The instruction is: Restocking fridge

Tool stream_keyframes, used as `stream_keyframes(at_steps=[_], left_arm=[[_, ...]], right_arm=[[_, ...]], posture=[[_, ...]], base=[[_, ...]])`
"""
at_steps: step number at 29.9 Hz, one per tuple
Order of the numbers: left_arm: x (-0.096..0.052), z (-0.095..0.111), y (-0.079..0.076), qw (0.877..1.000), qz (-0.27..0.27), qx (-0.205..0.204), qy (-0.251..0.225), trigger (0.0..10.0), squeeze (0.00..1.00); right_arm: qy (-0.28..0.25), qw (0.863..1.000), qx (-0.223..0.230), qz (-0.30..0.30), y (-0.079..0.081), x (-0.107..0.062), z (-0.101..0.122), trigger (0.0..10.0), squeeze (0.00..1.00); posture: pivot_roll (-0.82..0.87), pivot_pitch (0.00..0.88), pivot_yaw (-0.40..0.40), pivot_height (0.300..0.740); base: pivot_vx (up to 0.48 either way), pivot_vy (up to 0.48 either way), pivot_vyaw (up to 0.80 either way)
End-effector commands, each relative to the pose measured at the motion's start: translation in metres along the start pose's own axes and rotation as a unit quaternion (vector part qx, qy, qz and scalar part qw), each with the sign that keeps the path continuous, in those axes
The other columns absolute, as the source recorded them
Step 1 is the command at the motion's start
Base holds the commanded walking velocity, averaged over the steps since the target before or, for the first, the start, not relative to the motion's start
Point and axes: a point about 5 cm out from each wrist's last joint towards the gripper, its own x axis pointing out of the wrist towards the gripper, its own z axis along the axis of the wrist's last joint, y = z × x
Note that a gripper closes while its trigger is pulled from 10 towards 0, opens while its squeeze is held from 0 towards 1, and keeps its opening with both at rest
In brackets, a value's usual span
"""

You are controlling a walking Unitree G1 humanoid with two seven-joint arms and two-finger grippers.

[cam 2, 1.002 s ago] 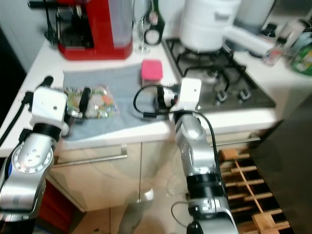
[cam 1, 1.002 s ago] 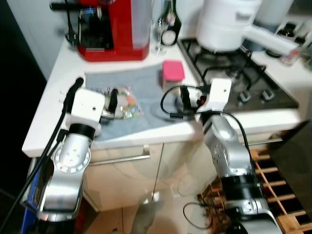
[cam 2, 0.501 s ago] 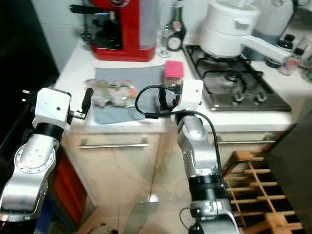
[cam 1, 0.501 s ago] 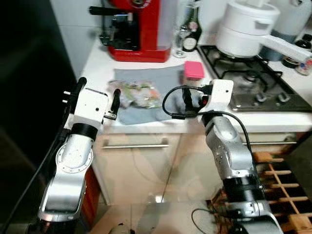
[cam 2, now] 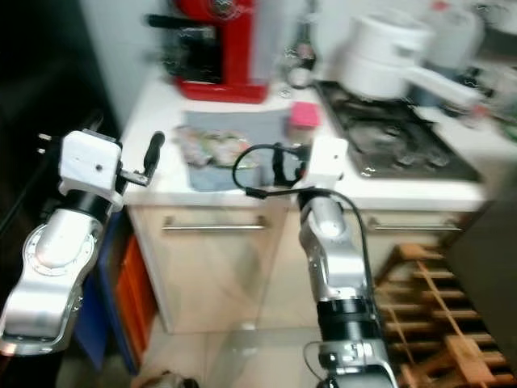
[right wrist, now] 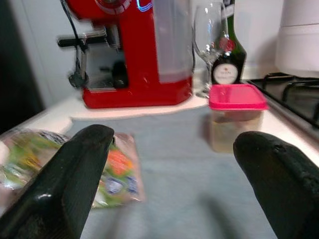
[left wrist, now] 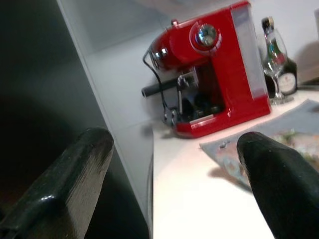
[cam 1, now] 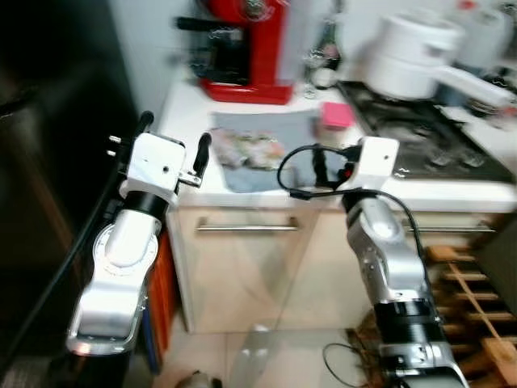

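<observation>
A clear bag of mixed vegetables [cam 1: 249, 149] lies on a grey cloth [cam 1: 271, 128] on the white counter [cam 1: 184, 113]. A small tub with a pink lid [cam 1: 336, 115] stands at the cloth's right edge; the same tub [right wrist: 234, 115] and bag [right wrist: 112, 169] show in the right wrist view. My left gripper [left wrist: 174, 138] is open and empty, held in front of the counter's left corner. Level with the counter's front edge, my right gripper [right wrist: 173, 137] points at the cloth, open and empty, short of both items.
A red coffee machine [cam 1: 246, 48], a wine glass [right wrist: 207, 45] and a dark bottle [right wrist: 230, 55] stand at the back. A white pot [cam 1: 414, 58] sits on the gas hob [cam 1: 428, 141]. A dark tall surface [cam 1: 56, 162] rises at the left. A wooden rack [cam 1: 477, 283] is at floor level right.
The whole picture has shifted: the camera has drawn back from the counter and turned left, so more cupboard front and dark left side show. Both grippers stay open and empty.
</observation>
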Motion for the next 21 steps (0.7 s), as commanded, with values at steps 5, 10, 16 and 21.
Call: stream_keyframes(at_steps=[5,10,16,21], left_arm=[[0.005,0.01,0.003,1.0,0.001,0.009,-0.028,10.0,0.0],[0.004,0.011,-0.001,0.999,-0.012,0.01,-0.034,10.0,0.0],[0.004,0.015,-0.004,0.999,-0.016,0.009,-0.052,10.0,0.0],[0.005,0.014,-0.003,0.999,-0.012,0.008,-0.047,10.0,0.0]], right_arm=[[-0.137,0.99,-0.036,-0.006,0.003,0.001,0.051,10.0,0.0],[-0.164,0.985,-0.045,-0.037,-0.004,-0.001,0.06,10.0,0.0],[-0.171,0.982,-0.053,-0.066,-0.011,-0.004,0.063,10.0,0.0],[-0.173,0.981,-0.055,-0.063,-0.011,-0.006,0.063,10.0,0.0]], posture=[[0.07,0.0,-0.023,0.74],[0.07,0.0,-0.021,0.74],[0.07,0.0,-0.015,0.74],[0.06,0.0,-0.015,0.74]], base=[[0.48,0.0,0.0],[0.48,0.0,0.0],[0.24,0.0,-0.41],[0.0,0.0,0.0]])
